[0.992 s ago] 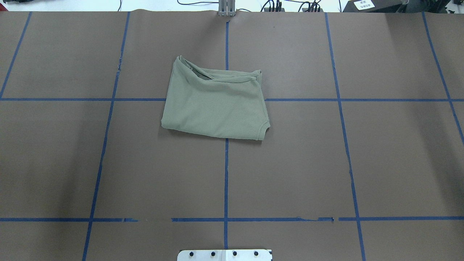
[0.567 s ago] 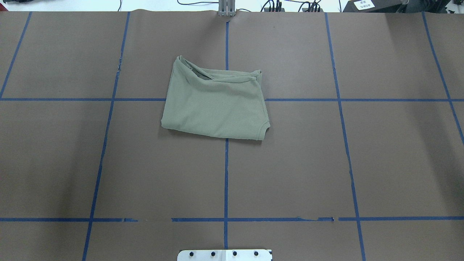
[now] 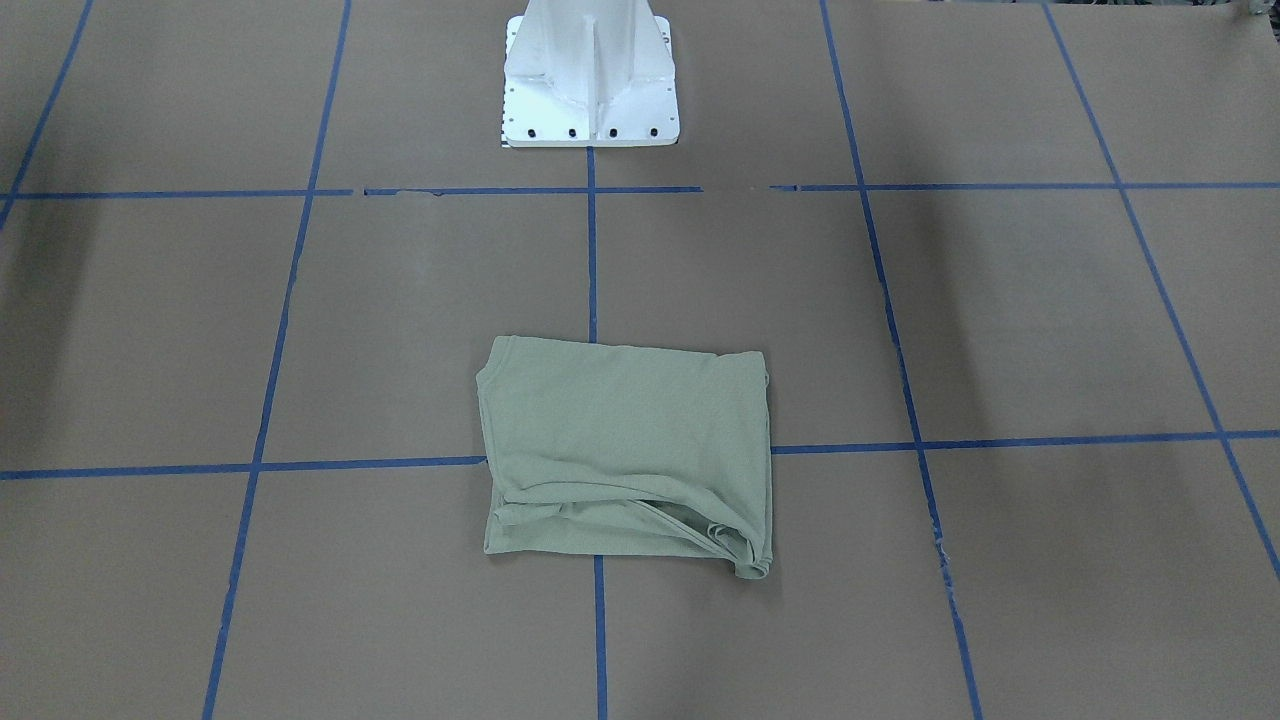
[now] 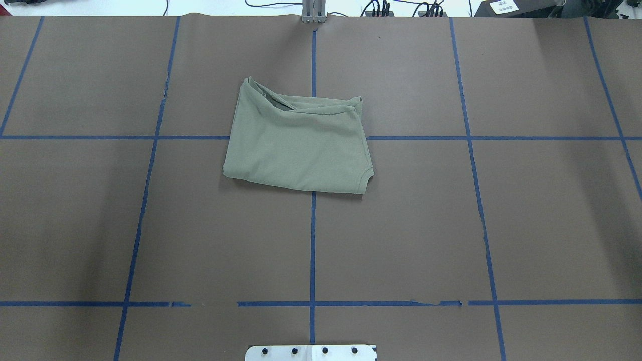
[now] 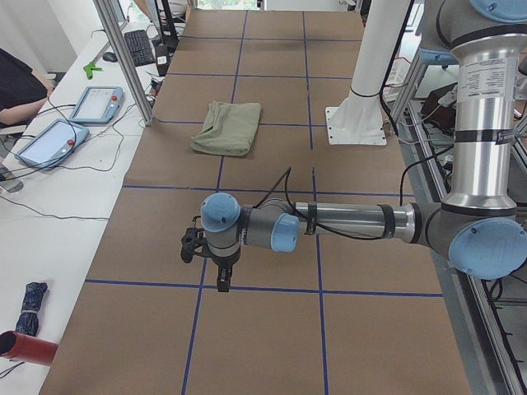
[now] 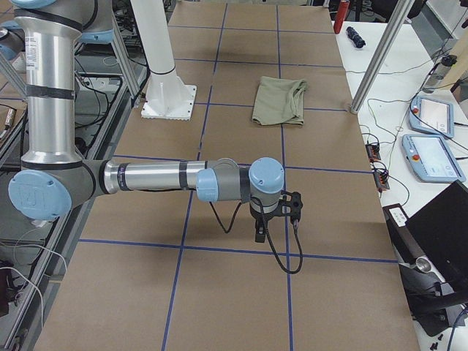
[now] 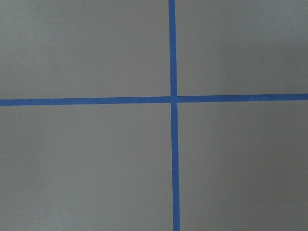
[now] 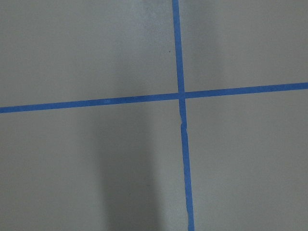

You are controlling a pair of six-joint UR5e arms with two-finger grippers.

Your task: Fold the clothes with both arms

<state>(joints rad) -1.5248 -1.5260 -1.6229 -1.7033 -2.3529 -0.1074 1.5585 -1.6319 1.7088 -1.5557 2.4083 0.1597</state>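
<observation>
Nothing is moving since the earlier overhead pictures: the sage-green knit shirt [image 4: 298,143], folded into a rough rectangle, is lying just where it was.

It is resting flat on the brown paper-covered tabletop [image 4: 401,225], covering a crossing of the blue tape lines [image 4: 481,210], well apart from the white metal base pedestal [image 3: 590,80]. The grey jointed left arm [image 5: 346,222] is reaching out low over one end of the tabletop, its black tool [image 5: 222,280] pointing down, far from the shirt. The matching right arm [image 6: 153,177] is holding its black tool [image 6: 259,232] the same way at the other end. Each tool is showing only in a side view, so I cannot tell whether its fingers are apart or together.
</observation>
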